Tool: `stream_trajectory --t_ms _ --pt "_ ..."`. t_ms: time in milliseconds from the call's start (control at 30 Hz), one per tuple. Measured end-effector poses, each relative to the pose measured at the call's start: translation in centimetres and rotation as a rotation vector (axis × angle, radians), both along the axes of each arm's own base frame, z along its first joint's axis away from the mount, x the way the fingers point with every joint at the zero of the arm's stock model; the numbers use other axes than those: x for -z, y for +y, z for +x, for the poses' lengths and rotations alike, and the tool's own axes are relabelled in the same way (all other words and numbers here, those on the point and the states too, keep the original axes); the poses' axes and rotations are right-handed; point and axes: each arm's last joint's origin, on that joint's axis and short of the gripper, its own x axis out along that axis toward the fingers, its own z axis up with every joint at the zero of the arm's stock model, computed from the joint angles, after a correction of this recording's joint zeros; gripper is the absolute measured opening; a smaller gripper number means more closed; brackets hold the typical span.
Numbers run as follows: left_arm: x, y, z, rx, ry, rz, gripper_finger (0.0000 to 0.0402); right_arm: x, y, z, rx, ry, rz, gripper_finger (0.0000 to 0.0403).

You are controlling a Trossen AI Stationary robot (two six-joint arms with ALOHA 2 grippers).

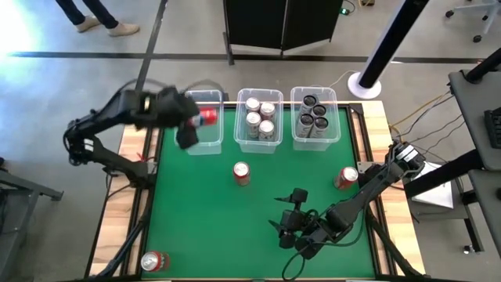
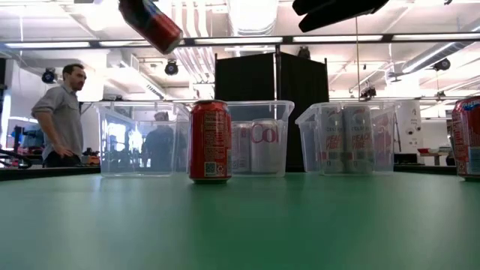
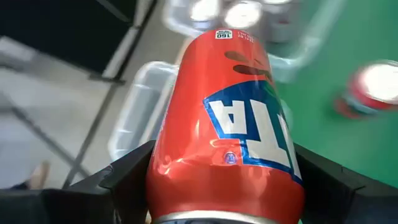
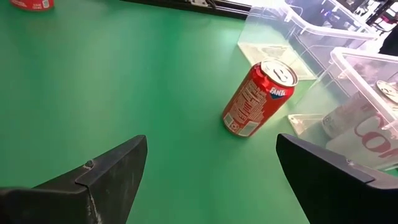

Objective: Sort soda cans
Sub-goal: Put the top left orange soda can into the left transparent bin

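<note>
Left hand (image 1: 188, 124) grips red can (image 1: 207, 117) above bin (image 1: 205, 141).

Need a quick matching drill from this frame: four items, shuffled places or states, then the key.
Items:
1. Middle clear plastic bin
2. Right clear plastic bin
3. Left tool
4. Right tool

States:
A. open, low above the green mat
B. holds silver cans
C. shut on a red metal soda can, over the left clear plastic bin
D. holds dark cans

Pairs: 1-B, 2-D, 3-C, 4-A
</note>
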Motion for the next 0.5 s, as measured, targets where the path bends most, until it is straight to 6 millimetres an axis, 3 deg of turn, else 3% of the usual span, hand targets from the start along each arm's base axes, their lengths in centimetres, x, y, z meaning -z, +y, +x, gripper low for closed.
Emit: stream_trajectory --t_ms 200,500 --pt "-0.7 6.8 0.9 -0.130 0.078 0.063 0.0285 0.0 0.0 0.0 -0.001 0.001 -0.001 0.0352" --pt "4.2 16.3 2.3 -0.192 0.357 -0.123 0.0285 0.0 -0.3 0.2 -0.036 0.035 -0.045 0.0352"
